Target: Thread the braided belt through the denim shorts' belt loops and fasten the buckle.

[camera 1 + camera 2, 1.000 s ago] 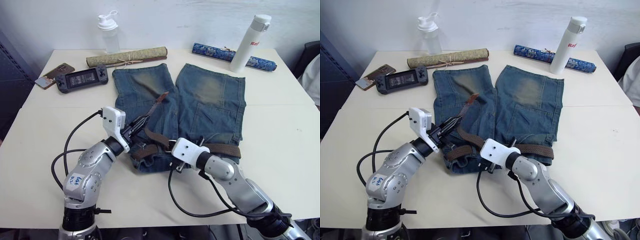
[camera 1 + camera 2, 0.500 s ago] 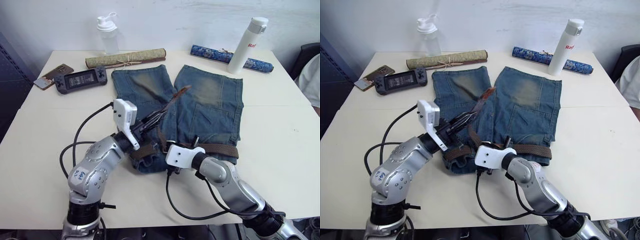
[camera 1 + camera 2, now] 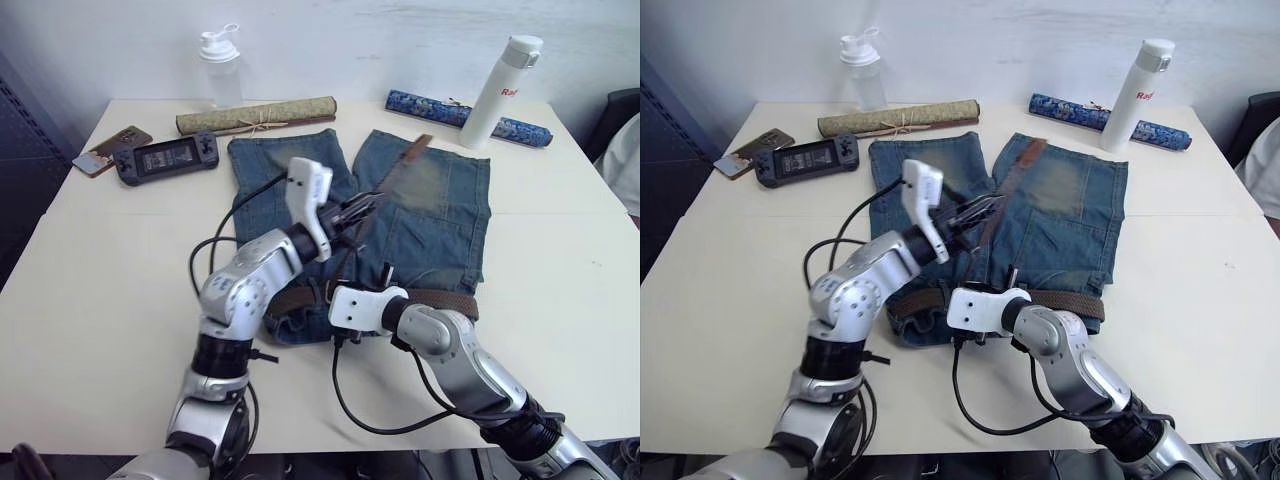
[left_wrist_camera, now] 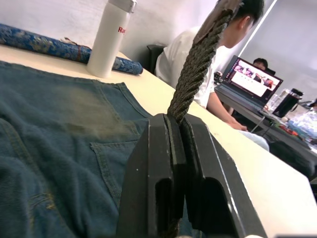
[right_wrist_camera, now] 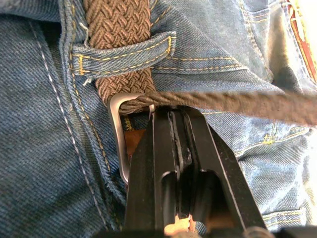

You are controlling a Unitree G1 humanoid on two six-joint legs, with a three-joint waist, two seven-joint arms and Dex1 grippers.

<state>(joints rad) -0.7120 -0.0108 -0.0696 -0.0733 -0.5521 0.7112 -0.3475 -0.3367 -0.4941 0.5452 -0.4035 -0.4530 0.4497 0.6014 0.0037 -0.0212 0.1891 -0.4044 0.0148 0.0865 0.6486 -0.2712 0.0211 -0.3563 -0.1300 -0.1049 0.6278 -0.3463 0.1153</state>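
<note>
My left pincer (image 3: 352,208) was clamped on the braided belt (image 3: 398,175), holding the free tail up off the denim shorts (image 3: 440,215) so that its dark leather tip reached toward the far right leg. In the left wrist view the woven strap rose straight out from between my two closed fingers (image 4: 156,163), taut enough, I judged, to draw slack through the buckle (image 5: 117,130).

My right pincer (image 5: 173,119) sat closed at the near waistband, its fingers pressed together against the leather end beside the silver frame, seemingly to pin the buckle while the other arm pulled; whether it truly gripped that leather I could not tell. The strap ran through the frame and off to one side, and just beyond it the belt passed under one of the belt loops (image 5: 121,48).

The shorts lay flat in the middle of the surface (image 3: 90,260), waistband nearest me, the belt already along it toward the right. On that showing the threading looked largely done and the fastening was in hand, the prong not yet visibly seated.
</note>
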